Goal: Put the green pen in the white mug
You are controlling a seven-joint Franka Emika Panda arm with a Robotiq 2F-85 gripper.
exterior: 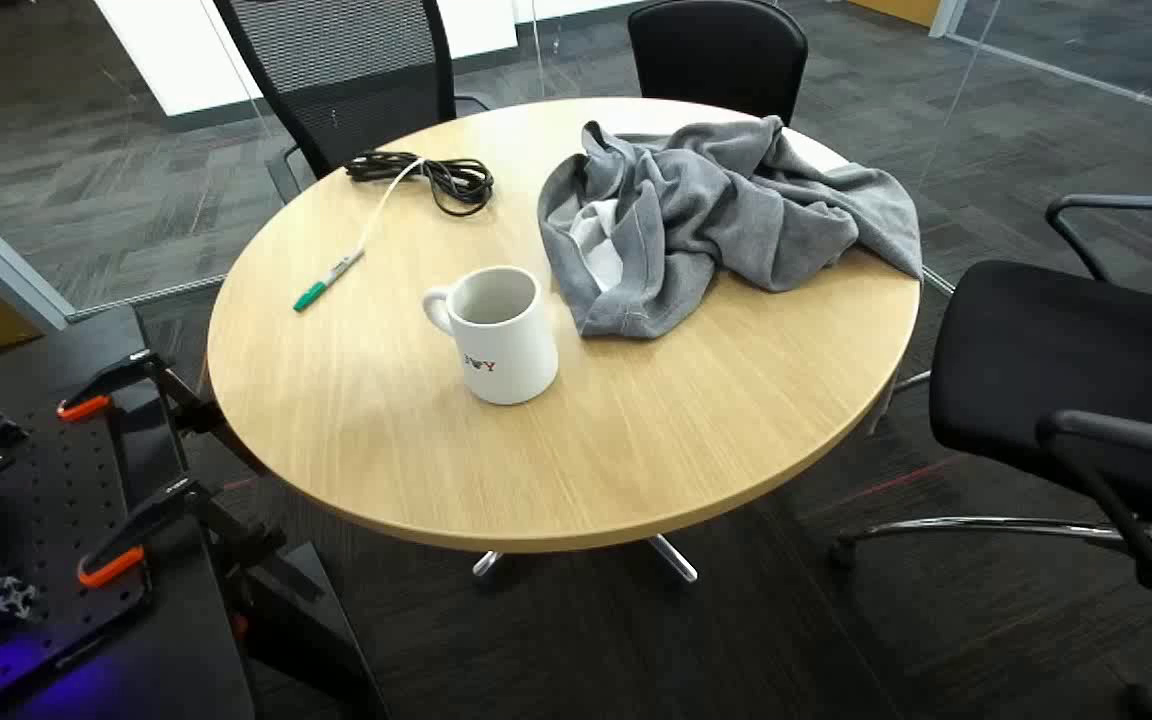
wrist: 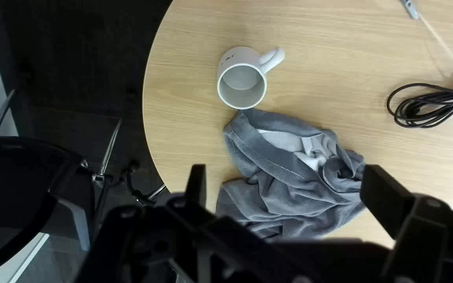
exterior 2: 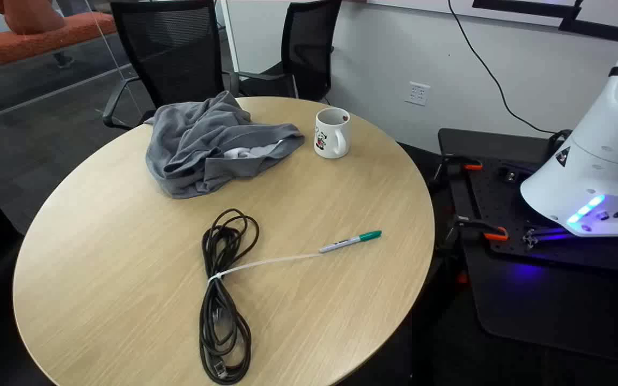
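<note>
The green pen [exterior: 329,282] lies flat on the round table, grey-bodied with a green cap. It also shows in an exterior view [exterior 2: 351,241]; only its grey end shows in the wrist view [wrist: 410,8], at the top edge. The white mug [exterior: 511,352] stands upright on the table, with its handle towards the pen's side. It shows also in an exterior view [exterior 2: 332,135] and in the wrist view [wrist: 243,80]. My gripper [wrist: 286,190] is open, with nothing between its fingers, high above the grey cloth. It is out of view in both exterior views.
A crumpled grey cloth [exterior: 716,210] lies beside the mug. A black cable coil [exterior 2: 226,300] has a pale tie [exterior 2: 266,262] reaching to the pen's tip. The round table's edge [exterior: 556,543] is near the mug. Chairs [exterior: 1086,360] stand around. The arm's base [exterior 2: 590,171] is on a dark side table.
</note>
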